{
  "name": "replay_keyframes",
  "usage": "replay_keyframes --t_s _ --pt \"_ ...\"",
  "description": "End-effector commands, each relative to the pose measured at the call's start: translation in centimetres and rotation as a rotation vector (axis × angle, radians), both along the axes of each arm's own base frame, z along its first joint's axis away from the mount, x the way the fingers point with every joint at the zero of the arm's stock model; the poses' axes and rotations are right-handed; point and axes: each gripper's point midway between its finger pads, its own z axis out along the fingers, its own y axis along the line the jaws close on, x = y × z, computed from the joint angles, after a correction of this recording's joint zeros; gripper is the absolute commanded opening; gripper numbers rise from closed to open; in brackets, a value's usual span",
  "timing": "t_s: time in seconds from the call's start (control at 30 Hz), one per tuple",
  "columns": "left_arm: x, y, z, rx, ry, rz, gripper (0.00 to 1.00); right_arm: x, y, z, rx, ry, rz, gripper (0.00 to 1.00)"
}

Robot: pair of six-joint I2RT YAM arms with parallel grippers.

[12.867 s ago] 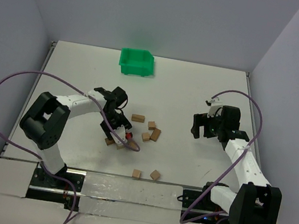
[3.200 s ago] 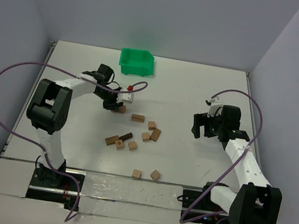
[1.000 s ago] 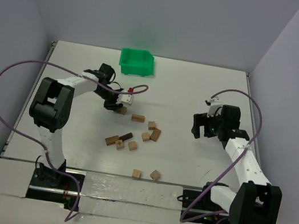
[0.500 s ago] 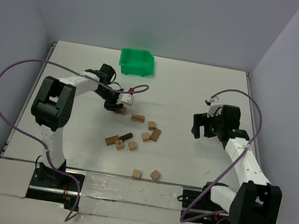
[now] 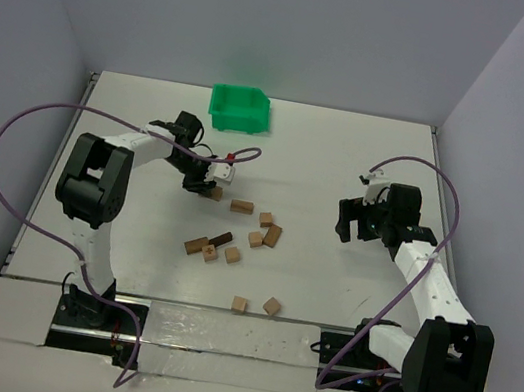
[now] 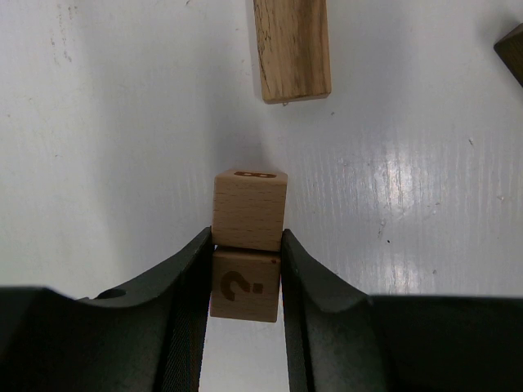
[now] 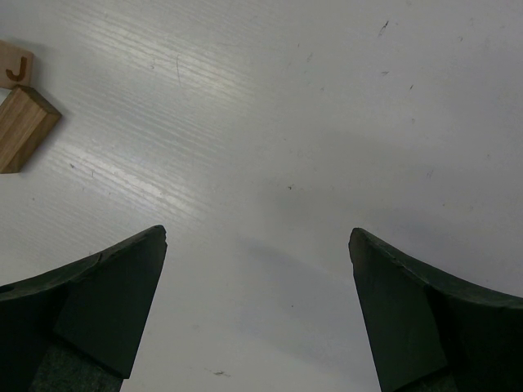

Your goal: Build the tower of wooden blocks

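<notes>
Tan loose cubes [image 5: 271, 305] lie nearest the arms' bases, two of them close together but not touching on the white table [image 5: 349, 161]. A little farther in sits a small huddle of tan blocks [image 5: 210, 253] with one dark brown bar [image 5: 221, 241] among them. Beyond that, four more tan pieces [image 5: 263, 229] are scattered near the middle.

On the right, the right gripper [image 7: 257, 237] hangs over bare table, well apart from the blocks. Its jaws are spread wide, with nothing between them. At the left edge of its own camera's view are a lettered cube [image 7: 15, 65] and a plain tan block [image 7: 23, 129].

Farther back on the left, the left gripper [image 6: 247, 238] has its jaws clenched on a question-mark cube [image 6: 243, 286], one finger flat against each side. A second cube [image 6: 250, 211] touches the held cube's far face. I cannot tell whether one sits on top of the other.

From above, this pair is the only start of the wood block tower [image 5: 214, 191], and it stands left of centre. A tan bar [image 6: 292, 49] lies just past it, apart. The green bin [image 5: 240, 109] is at the far edge.
</notes>
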Motion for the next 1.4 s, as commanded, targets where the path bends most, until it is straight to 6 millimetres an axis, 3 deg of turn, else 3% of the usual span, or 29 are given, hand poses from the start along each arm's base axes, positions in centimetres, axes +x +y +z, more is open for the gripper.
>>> replay_keyframes --t_s 0.0,0.23,0.7,1.03,1.37 --pt "-0.1 -1.1 1.8 -0.067 -0.020 -0.032 0.12 1.3 0.1 1.8 0.005 -0.049 0.008 1.00" --pt "-0.4 -1.1 3.2 -0.078 -0.030 -0.022 0.00 1.3 0.1 2.0 0.006 -0.053 0.010 1.00" --pt "-0.5 -1.2 5.1 -0.088 -0.034 0.020 0.00 1.3 0.2 2.2 0.010 -0.059 0.014 1.00" --pt "-1.2 -4.8 8.2 -0.175 0.032 0.131 0.00 1.5 0.0 2.5 0.003 -0.074 0.004 1.00" --pt "-2.0 -7.8 8.1 -0.192 0.039 0.212 0.00 1.5 -0.1 2.6 0.001 -0.075 -0.002 1.00"
